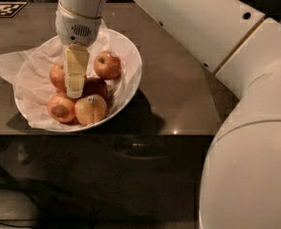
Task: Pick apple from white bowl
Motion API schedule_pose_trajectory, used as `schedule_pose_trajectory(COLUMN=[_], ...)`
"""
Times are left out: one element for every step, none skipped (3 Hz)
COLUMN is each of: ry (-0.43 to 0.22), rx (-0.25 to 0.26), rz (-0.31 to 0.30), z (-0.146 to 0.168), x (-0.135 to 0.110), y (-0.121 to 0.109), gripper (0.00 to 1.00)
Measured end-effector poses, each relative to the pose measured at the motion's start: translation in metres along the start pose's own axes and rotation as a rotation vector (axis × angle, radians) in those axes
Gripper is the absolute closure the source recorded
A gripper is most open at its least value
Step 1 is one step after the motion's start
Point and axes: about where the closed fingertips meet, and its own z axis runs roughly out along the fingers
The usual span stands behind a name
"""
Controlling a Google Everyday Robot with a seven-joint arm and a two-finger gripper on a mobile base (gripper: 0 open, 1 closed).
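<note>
The white bowl (pixel 131 61), lined with crumpled white paper, sits on the dark table at the left and holds several apples. The apple (pixel 57 75), orange-red, lies at the bowl's left and is partly hidden by my gripper (pixel 75 92). The gripper points down at a slant into the bowl, its tip low among the fruit, between this apple and a smaller dark red apple (pixel 97 86). A yellow-orange apple with a small sticker (pixel 91 110) lies at the front. Two more apples lie at the front left (pixel 60 108) and the back right (pixel 107 64).
The dark table (pixel 178 94) runs right of the bowl to its front edge. The lining paper (pixel 6 61) spills over the bowl's left rim. A black-and-white marker tag (pixel 5 8) lies at the far left corner. My white arm (pixel 236 42) spans the right side.
</note>
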Motion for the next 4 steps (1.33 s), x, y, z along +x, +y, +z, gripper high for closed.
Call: schedule_pose_trajectory(ry=[0.009, -0.021, -0.021, -0.021], rx=[-0.019, -0.023, -0.023, -0.023], rz=[-0.017, -0.022, -0.022, -0.022], z=[0.0101, 0.0192, 0.0193, 0.0193], x=[-0.0124, -0.0058, -0.0057, -0.0057], y=[-0.0023, -0.0005, -0.0005, -0.0005], gripper=[0.0, 0.0, 0.0, 0.19])
